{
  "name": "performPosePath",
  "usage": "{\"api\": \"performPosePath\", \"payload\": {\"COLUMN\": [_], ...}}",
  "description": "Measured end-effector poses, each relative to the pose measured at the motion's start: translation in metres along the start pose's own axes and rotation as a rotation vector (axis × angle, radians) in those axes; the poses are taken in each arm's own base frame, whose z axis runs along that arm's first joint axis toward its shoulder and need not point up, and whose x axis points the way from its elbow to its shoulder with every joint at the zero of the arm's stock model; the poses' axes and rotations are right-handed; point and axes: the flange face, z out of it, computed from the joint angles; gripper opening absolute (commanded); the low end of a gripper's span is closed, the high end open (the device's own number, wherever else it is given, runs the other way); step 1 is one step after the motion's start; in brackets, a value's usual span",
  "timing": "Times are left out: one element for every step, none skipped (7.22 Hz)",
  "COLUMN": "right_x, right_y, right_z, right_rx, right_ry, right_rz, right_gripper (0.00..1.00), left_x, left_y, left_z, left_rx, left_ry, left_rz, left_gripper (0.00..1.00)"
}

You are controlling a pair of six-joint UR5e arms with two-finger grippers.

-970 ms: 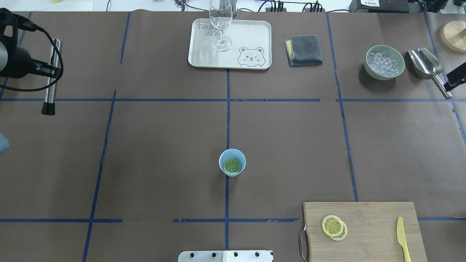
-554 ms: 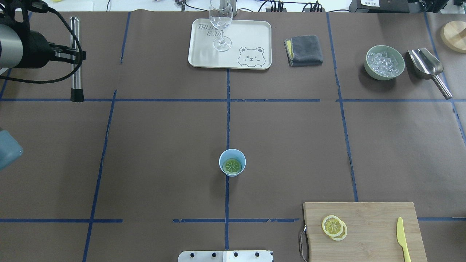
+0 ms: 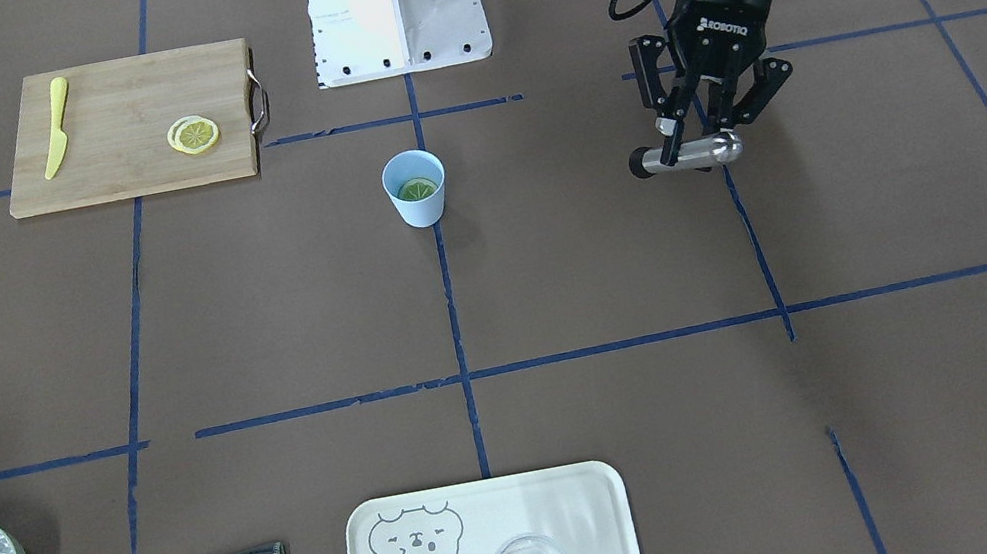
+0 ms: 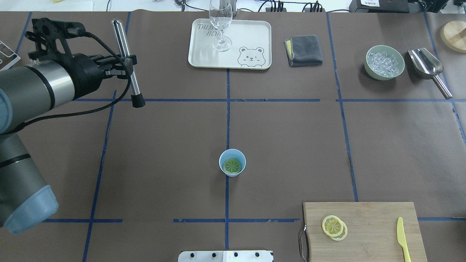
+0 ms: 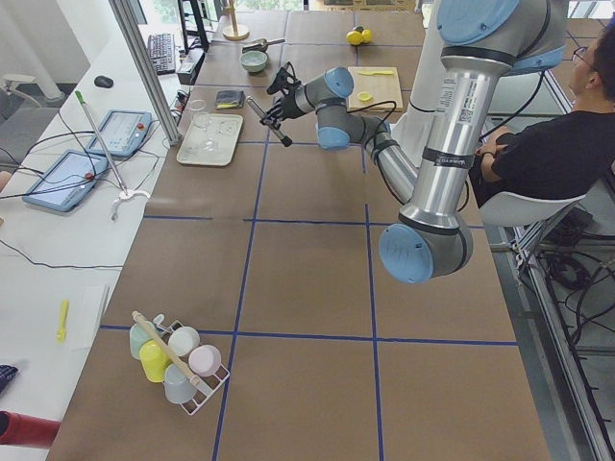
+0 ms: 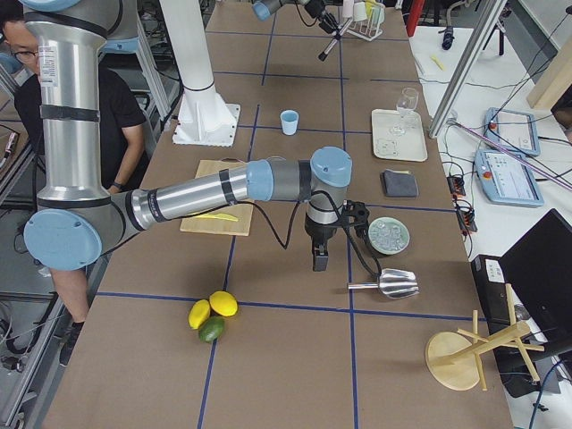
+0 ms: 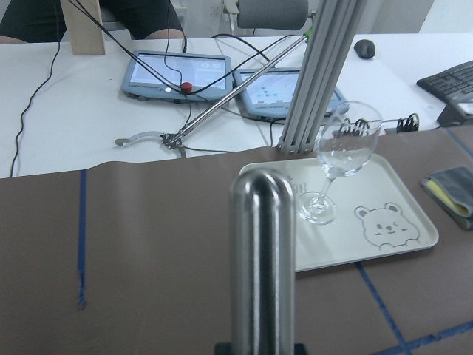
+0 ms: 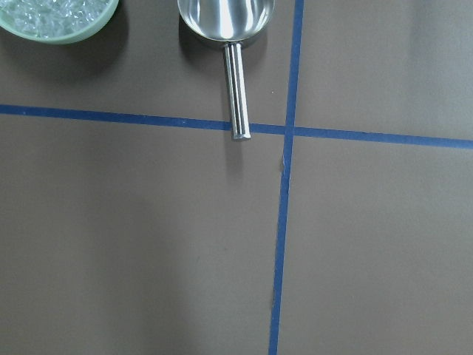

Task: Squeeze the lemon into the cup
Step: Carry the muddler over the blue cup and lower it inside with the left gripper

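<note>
My left gripper (image 4: 127,64) is clamped on the rod (image 4: 134,86), gripping it around the middle of its steel shaft. It hangs above the table well apart from the cup (image 3: 419,213), out to my left and on the far side of it. The rod's long axis runs roughly front to back. Its black tip points back toward my base and a little toward the cup, and its rounded steel end points away toward the tray (image 4: 255,29).

The cup stands upright with its mouth up, and a slice (image 4: 232,166) lies flat on its bottom. The lemon (image 4: 332,224) lies flat on the board (image 4: 371,222), nearer my base than the cup and to its right. It partly overlaps a second slice like it.

My right gripper (image 6: 319,265) hangs far right of the cup, near the scoop (image 6: 393,284). I cannot tell whether its fingers are apart or together.
</note>
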Motion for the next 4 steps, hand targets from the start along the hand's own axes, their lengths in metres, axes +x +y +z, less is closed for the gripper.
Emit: {"api": "performPosePath", "payload": {"right_x": [0.004, 0.006, 0.008, 0.010], "right_y": [0.001, 0.001, 0.002, 0.003], "right_z": [-0.003, -0.005, -0.005, -0.005], "right_rx": [0.007, 0.011, 0.011, 0.009], "right_ry": [-0.014, -0.021, -0.025, -0.027], "right_rz": [0.010, 0.016, 0.020, 0.025], "right_gripper": [1.00, 1.00, 1.00, 1.00], "left_x": [0.027, 0.058, 0.091, 0.119], "left_y": [0.008, 0.019, 0.037, 0.055], "left_z": [-0.002, -0.005, -0.011, -0.018], "left_rx": [0.050, 0.103, 0.173, 0.234], "left_ry": [0.017, 0.029, 0.020, 0.004], "left_rz": [-0.009, -0.021, -0.034, -0.048], "left_gripper": [0.00, 0.00, 0.00, 0.00]}}
